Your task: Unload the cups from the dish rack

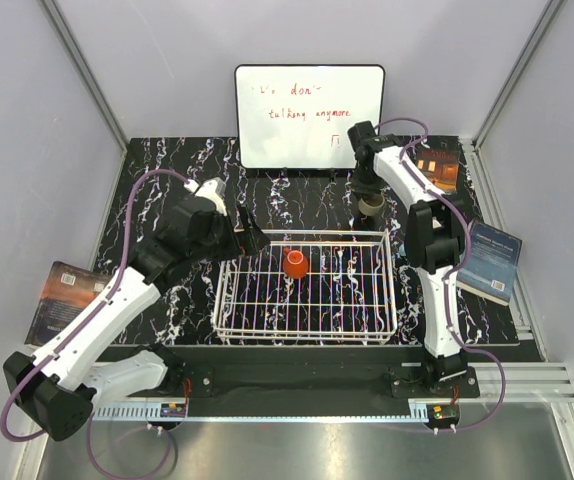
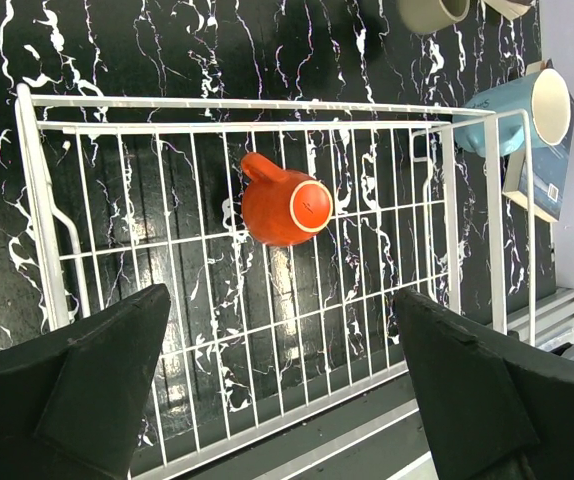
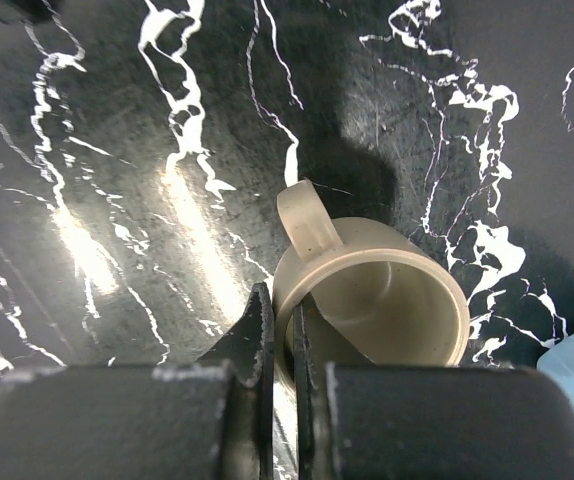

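Currently R gripper (image 3: 282, 320) pinches grey-brown cup (image 3: 397, 300) rim; L gripper (image 2: 282, 330) wide open above dish rack (image 2: 29, 190).

The black marbled table (image 1: 167, 170) carries a white wire dish rack (image 1: 307, 233); behind the rack stand a whiteboard (image 1: 309, 115) and a grey-brown cup (image 1: 371, 206).

Pale grey walls (image 1: 27, 120) enclose a glossy black, white-veined counter (image 1: 167, 170) streaked with glare, a whiteboard (image 1: 309, 115) standing at its far edge.
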`<act>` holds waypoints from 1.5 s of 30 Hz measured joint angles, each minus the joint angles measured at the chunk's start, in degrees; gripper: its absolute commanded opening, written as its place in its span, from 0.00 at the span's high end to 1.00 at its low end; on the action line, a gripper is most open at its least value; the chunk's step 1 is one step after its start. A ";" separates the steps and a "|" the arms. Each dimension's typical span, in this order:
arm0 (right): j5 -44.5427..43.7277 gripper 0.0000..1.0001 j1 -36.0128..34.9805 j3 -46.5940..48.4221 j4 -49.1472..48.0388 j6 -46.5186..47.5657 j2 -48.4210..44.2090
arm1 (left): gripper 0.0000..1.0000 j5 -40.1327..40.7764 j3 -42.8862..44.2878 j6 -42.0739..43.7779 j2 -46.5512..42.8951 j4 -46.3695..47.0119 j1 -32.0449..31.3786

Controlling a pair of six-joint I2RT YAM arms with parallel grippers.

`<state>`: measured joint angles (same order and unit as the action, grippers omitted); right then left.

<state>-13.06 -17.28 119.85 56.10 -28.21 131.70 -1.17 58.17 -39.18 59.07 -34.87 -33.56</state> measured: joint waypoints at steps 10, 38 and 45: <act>0.07 1.00 -0.02 -3.48 -0.13 0.24 0.66 | 0.01 -0.09 0.00 0.44 2.67 -0.33 0.00; 2.64 0.22 -3.50 -9.99 -4.22 -0.98 -11.19 | 0.01 -1.60 -0.07 2.12 4.20 -0.11 0.00; 8.17 0.05 -4.59 -16.06 -9.49 -1.36 -31.36 | 0.01 2.27 0.13 4.15 10.10 -0.37 -2.27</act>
<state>-4.89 -21.87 103.79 46.61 -29.56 100.33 1.10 58.30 -35.03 69.17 -35.24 -35.83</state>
